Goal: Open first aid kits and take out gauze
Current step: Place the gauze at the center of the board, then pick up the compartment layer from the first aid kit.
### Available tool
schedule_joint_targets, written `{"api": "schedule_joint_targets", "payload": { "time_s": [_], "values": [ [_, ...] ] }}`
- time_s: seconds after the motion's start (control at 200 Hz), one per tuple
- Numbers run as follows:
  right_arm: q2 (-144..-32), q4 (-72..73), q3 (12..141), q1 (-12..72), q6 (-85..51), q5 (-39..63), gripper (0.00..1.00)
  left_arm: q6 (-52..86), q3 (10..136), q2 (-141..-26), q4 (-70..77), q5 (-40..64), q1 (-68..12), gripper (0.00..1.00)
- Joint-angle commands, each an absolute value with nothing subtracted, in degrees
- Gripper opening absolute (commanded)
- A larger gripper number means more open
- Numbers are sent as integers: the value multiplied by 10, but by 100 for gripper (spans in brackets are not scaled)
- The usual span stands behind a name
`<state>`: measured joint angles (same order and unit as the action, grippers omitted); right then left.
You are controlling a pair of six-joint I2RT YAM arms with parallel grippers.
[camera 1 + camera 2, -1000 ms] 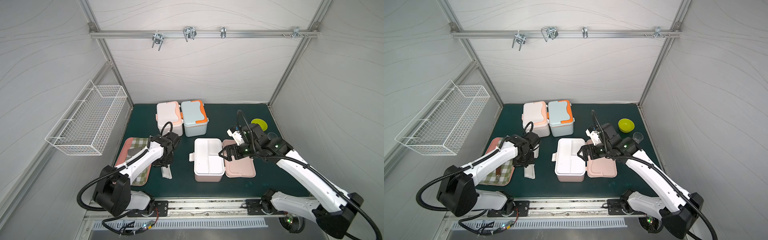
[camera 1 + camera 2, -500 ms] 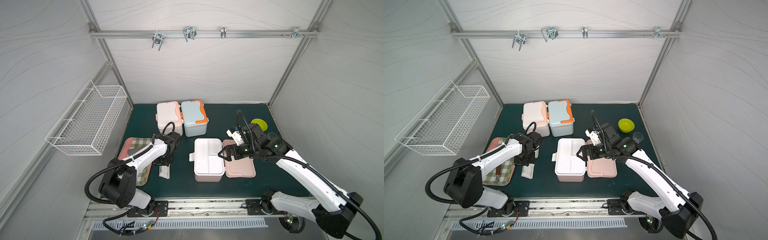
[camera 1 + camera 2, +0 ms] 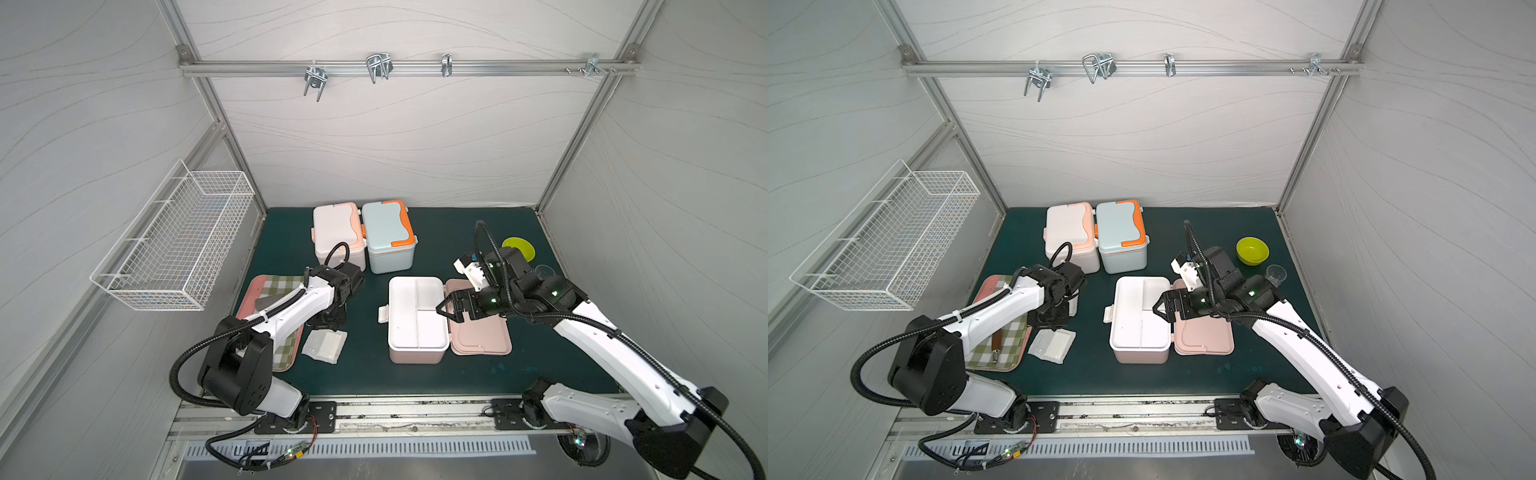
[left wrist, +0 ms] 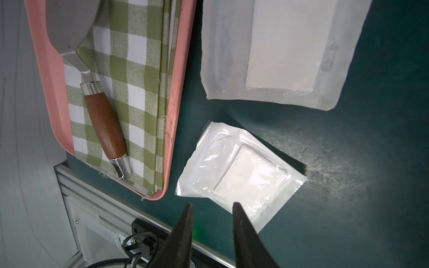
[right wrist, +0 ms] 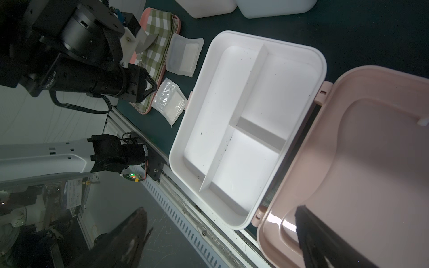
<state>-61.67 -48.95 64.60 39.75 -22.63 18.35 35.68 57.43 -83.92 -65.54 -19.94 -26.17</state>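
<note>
The pink first aid kit [image 3: 415, 320] stands open mid-mat, its white divided insert [image 5: 243, 116] bare and its lid [image 3: 482, 336] lying flat beside it. The white-peach kit [image 3: 338, 232] and the blue-orange kit [image 3: 388, 235] stand shut at the back. One gauze pouch [image 4: 241, 171] lies on the mat just beyond my left gripper [image 4: 211, 206], whose jaws stand slightly apart with nothing between them. A second gauze pouch [image 4: 274, 51] lies farther along the tray's edge. My right gripper [image 3: 446, 309] hovers wide open over the open kit's hinge side.
A pink tray [image 4: 180, 81] with a checked cloth and a wooden-handled tool [image 4: 104, 130] lies left of the gauze. A green bowl [image 3: 1252, 250] and a clear cup [image 3: 1276, 274] stand at the back right. A wire basket [image 3: 178, 245] hangs on the left wall.
My left gripper has gone from shut to slightly open. The gauze pouch it held now lies loose on the mat. The right arm has not moved.
</note>
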Motion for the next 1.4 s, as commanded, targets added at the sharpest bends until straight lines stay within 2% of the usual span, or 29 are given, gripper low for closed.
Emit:
{"api": "schedule_joint_targets", "payload": {
  "time_s": [0.0, 0.06, 0.38, 0.545, 0.87, 1.166, 1.396],
  "values": [
    [-610, -502, 650, 401, -227, 195, 99, 357, 599, -816, -669, -207, -256, 32],
    [-607, -502, 650, 401, -226, 194, 99, 349, 605, -800, -665, -194, -253, 41],
    [-636, -489, 670, 400, -245, 213, 99, 315, 641, -659, -638, -80, -249, 76],
    [-669, -451, 674, 406, -277, 236, 99, 295, 638, -599, -629, -76, -248, 99],
    [-777, -462, 745, 501, -299, 147, 99, 262, 581, -557, -603, -68, -229, 99],
    [-836, -512, 791, 550, -303, 40, 97, 240, 567, -551, -567, 20, -203, 99],
    [-859, -535, 802, 567, -306, -21, 89, 229, 558, -551, -543, 106, -177, 99]
  ]
}}
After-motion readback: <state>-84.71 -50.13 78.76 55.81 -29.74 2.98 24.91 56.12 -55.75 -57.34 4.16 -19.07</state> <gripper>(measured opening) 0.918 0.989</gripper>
